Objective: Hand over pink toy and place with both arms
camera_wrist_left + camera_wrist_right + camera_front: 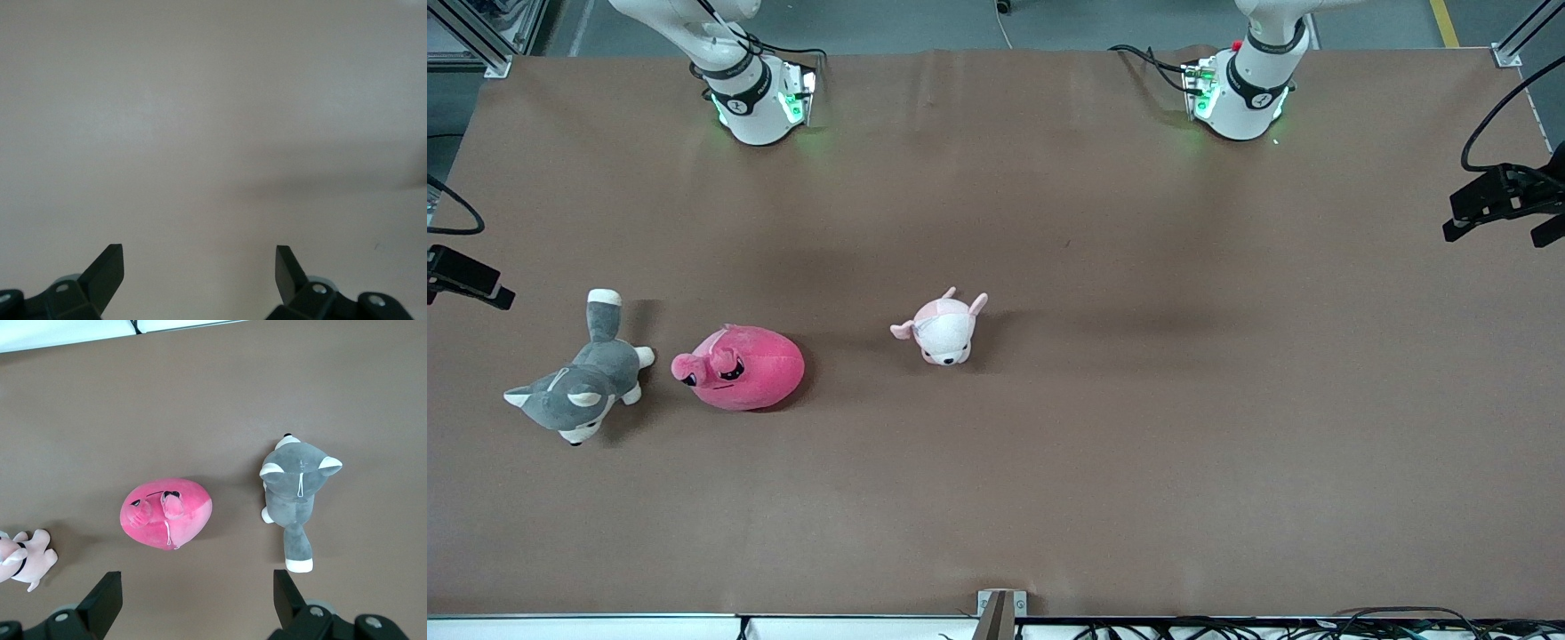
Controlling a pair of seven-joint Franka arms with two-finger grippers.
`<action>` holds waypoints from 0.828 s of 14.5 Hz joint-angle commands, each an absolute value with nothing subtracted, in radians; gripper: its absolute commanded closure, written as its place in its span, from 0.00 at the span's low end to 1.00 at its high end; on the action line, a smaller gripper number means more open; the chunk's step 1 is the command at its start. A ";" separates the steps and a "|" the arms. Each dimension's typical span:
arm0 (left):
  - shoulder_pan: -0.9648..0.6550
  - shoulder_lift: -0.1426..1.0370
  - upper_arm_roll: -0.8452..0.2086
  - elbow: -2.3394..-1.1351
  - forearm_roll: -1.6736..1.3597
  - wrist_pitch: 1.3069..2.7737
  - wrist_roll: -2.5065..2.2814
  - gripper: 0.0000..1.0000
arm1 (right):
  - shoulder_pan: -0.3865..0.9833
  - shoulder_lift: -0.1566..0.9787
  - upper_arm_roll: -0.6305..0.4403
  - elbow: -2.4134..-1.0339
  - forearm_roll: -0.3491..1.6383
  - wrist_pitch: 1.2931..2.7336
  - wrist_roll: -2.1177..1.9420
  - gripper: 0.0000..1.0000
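Note:
The pink toy (749, 370) is a round hot-pink plush lying on the brown table toward the right arm's end. It also shows in the right wrist view (167, 515). My right gripper (197, 577) is open and empty, high over the table with the pink toy just ahead of its fingertips. My left gripper (199, 250) is open and empty over bare brown table. Both grippers show in the front view, along with the right arm's base (751, 98) and the left arm's base (1245, 89).
A grey-and-white husky plush (578, 396) lies beside the pink toy, at the right arm's end; it shows in the right wrist view too (293, 487). A small pale pink-and-white plush (944, 331) lies near the table's middle. My black grippers hang over the table's ends.

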State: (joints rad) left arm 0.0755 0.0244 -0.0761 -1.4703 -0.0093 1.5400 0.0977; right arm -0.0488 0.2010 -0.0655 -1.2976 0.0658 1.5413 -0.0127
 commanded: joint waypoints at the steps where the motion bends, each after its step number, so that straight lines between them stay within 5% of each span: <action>1: 0.003 0.008 -0.008 -1.473 0.002 1.539 0.094 0.00 | -0.052 0.138 -0.040 -1.382 0.037 1.572 -0.025 0.00; 7: -0.086 0.008 0.075 -1.471 0.003 1.539 0.095 0.00 | -0.037 -0.012 -0.043 -1.616 0.009 1.702 -0.021 0.00; 12: -0.077 0.006 0.069 -1.470 0.003 1.540 0.100 0.00 | -0.035 -0.020 -0.040 -1.621 -0.012 1.692 -0.025 0.00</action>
